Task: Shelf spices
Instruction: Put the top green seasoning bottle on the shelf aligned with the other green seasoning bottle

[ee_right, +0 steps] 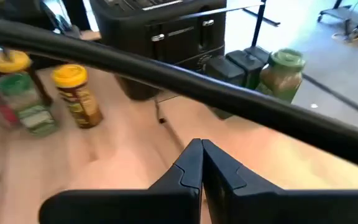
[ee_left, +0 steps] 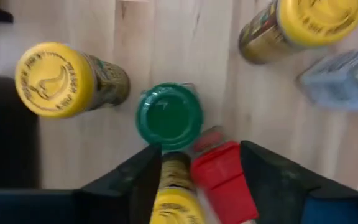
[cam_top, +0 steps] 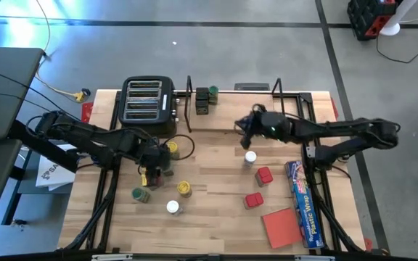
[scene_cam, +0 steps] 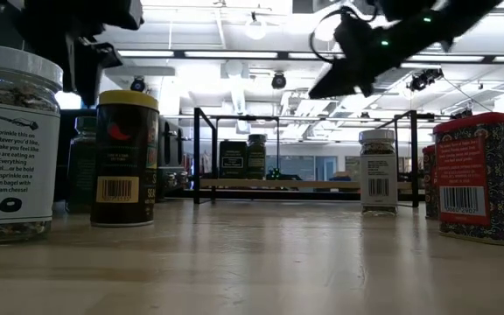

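The left gripper (ee_left: 194, 177), jaws parted, hovers directly above the upright round green-lidded spice jar (ee_left: 168, 116); the shut right gripper (cam_top: 244, 130) is farther.

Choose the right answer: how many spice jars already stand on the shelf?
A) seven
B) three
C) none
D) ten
B: in the high view the shelf holds a small group near the toaster, and the right wrist view shows them as two dark square jars and one green-lidded jar; the other spices are on the table.
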Controlling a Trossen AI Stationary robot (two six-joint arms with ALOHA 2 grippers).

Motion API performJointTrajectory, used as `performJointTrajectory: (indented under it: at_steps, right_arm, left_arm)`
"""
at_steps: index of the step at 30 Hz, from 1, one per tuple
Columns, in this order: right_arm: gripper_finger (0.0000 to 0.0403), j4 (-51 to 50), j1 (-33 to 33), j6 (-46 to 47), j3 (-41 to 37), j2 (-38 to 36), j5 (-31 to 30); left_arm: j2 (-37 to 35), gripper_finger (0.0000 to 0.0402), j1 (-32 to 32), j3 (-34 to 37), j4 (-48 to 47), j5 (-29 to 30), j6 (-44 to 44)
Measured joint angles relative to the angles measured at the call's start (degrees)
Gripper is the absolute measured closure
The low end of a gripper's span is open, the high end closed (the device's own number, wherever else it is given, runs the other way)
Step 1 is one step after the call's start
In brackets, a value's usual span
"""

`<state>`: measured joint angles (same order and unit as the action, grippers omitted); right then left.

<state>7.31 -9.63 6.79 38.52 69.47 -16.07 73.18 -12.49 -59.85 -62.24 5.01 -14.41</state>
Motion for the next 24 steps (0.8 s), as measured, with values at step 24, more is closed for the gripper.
performJointTrajectory:
  at_steps: [24]
  right_arm:
    - [0.0403,5.7,4.1,4.7,-7.6,-6.9,-0.3]
  left_arm:
    - [14.2,0.0208,6.5,-0.5,4.6,-3.1,9.6]
